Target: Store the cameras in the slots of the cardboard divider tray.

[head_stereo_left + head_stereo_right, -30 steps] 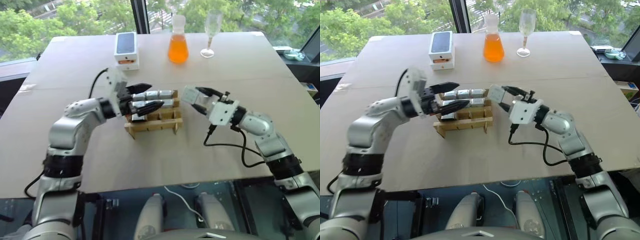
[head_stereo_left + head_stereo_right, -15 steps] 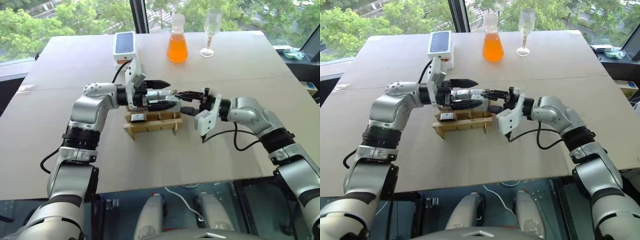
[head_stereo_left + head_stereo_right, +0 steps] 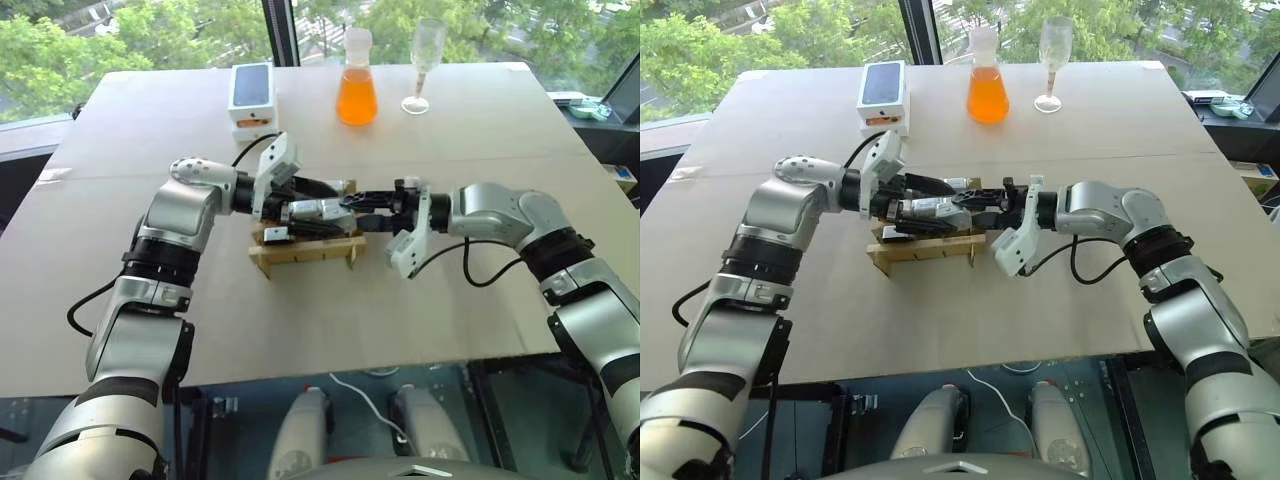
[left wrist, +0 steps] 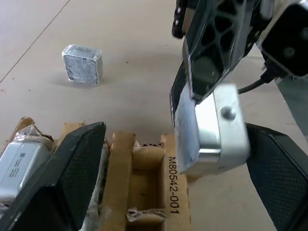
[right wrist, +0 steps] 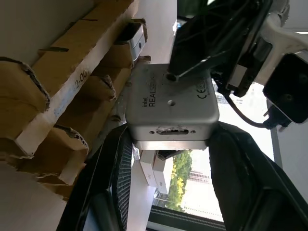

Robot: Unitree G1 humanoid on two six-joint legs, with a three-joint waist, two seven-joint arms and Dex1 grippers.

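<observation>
- The left end effector point(image 3: 318, 200) reaches in from the left over the tan-brown cardboard divider tray point(image 3: 305, 243), its two black fingers spread wide and gripping nothing; one finger point(image 4: 57, 178) lies over the tray's filled slots, the other on the far side of the incoming cube.
- In the tray, several silver-grey boxy cameras point(image 4: 21, 166) already sit in slots; only some slots look open.
- Between the two arms, another silver-grey cube camera point(image 5: 168, 103) hangs just above the tray's right end — clamped in the right end effector point(image 3: 372, 199), whose fingers close on two opposite flat sides.
- One more camera point(image 4: 83, 64) lies loose on the pale tabletop point(image 3: 480, 130), apart from the tray.
- Handling, as a judgement: the cube looks like rigid metal, dense for its size and smooth-sided, so it could slip if pinched near an edge — best taken square across two flat faces, away from the lens face.
- The tray is light, torn cardboard; it will likely slide or flex if the cube is pushed in off-line, so a steadying hold on its wall would help.
</observation>
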